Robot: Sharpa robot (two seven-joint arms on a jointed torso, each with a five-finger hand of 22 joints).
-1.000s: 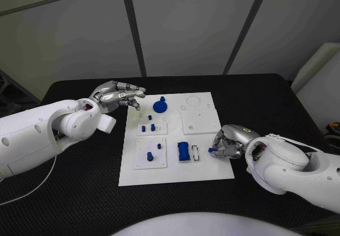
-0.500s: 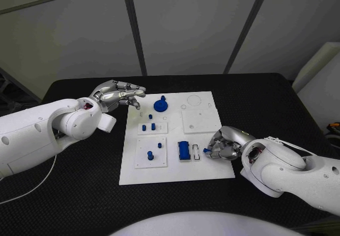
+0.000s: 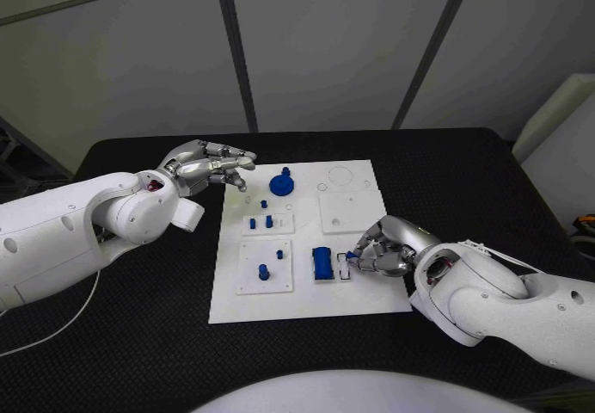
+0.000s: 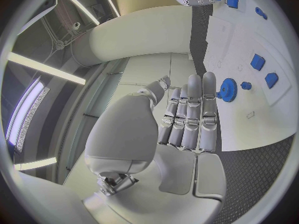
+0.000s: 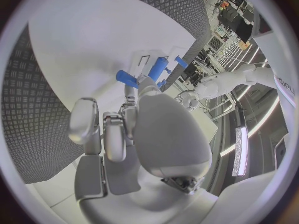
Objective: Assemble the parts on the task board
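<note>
While the right hand (image 3: 382, 255) hovered at the near right edge of the task board (image 3: 359, 295), it pinched a small blue part (image 3: 352, 255) between its fingertips, close to the upright blue block (image 3: 322, 262) and the narrow slot (image 3: 341, 266) just beside it. The step in hand appeared to be carrying that part to the slot; the next move would call for lining it up and lowering it in. How the part sat within the grip was hard to make out. Farther off, blue pegs (image 3: 260, 223) stood in the left panels and a blue gear (image 3: 281, 184) lay near the far edge. Beyond, over the black desk (image 3: 137, 327), the left hand (image 3: 205, 166) held nothing, its fingers loosely curled.
</note>
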